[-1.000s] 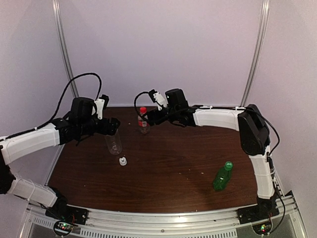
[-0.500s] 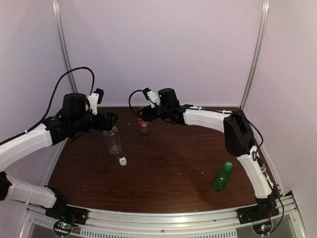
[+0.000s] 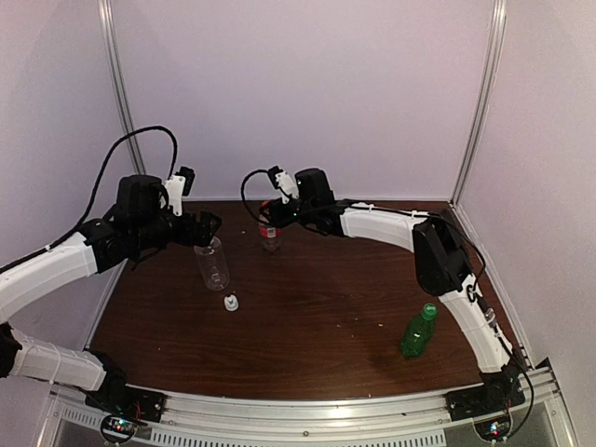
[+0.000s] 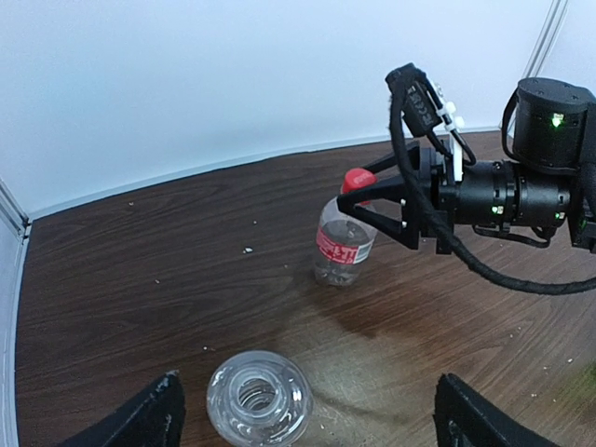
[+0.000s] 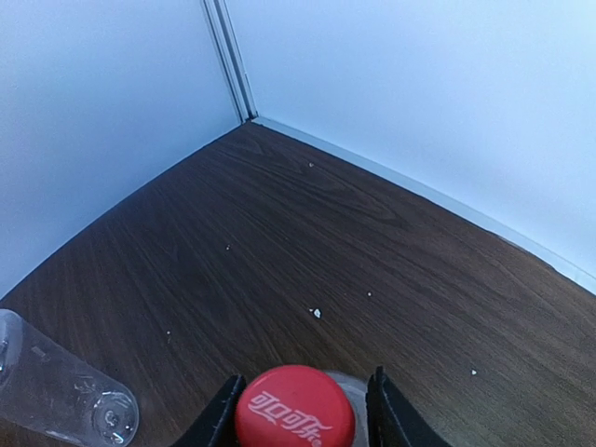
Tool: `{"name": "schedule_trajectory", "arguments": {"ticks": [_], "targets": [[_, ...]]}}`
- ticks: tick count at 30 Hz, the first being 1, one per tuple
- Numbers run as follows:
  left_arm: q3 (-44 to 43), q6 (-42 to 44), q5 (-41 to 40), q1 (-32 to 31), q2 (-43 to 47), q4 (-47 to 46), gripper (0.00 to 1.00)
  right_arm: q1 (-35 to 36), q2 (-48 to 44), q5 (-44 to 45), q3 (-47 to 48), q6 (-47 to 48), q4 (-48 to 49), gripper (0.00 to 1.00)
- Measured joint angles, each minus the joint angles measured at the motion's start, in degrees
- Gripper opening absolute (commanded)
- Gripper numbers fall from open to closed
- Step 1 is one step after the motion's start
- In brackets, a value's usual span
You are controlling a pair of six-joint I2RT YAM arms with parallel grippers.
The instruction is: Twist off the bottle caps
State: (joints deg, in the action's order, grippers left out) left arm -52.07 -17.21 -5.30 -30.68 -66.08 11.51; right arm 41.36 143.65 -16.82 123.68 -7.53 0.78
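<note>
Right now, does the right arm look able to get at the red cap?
Probably yes. The right gripper has a finger on each side of the red cap, with nothing between them and it; the left gripper sits apart, above the open clear bottle.

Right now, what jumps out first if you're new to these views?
The right hand straddles the red cap of a small bottle at the back of the table. The left hand hangs open over an uncapped clear bottle, a white nozzle cap lying on the table beside it. A green bottle, green cap on, sits alone near the front right.
</note>
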Motion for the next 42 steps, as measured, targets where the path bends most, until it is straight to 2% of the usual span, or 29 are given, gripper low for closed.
{"name": "schedule_trajectory", "arguments": {"ticks": [5,11,14,19,31,35,42], "targets": [[0.0,0.0,0.0,0.0,0.0,0.1,0.95,0.0,0.3,-0.2,1.0,-0.2,0.6,0.27],[0.0,0.0,0.0,0.0,0.0,0.1,0.98,0.0,0.1,-0.6,0.6,0.2,0.9,0.14],[0.0,-0.1,0.3,0.0,0.0,0.0,0.98,-0.1,-2.6,-1.0,-3.4,0.5,1.4,0.10],[0.0,-0.5,4.9,0.0,0.0,-2.5,0.98,-0.3,-11.6,-3.1,-12.5,1.2,-0.6,0.07],[0.5,-1.8,30.1,-0.4,-3.4,-17.5,0.96,-0.6,-40.7,-20.0,-27.5,-0.3,-3.7,0.06],[0.8,-1.6,35.5,-1.9,-3.6,-20.9,0.97,-0.6,-44.7,-25.7,-30.6,-3.1,-3.5,0.07],[0.3,3.5,39.5,-9.9,-6.8,-22.1,0.98,-0.6,-45.9,-33.3,-36.6,-9.6,-0.4,0.06]]}}
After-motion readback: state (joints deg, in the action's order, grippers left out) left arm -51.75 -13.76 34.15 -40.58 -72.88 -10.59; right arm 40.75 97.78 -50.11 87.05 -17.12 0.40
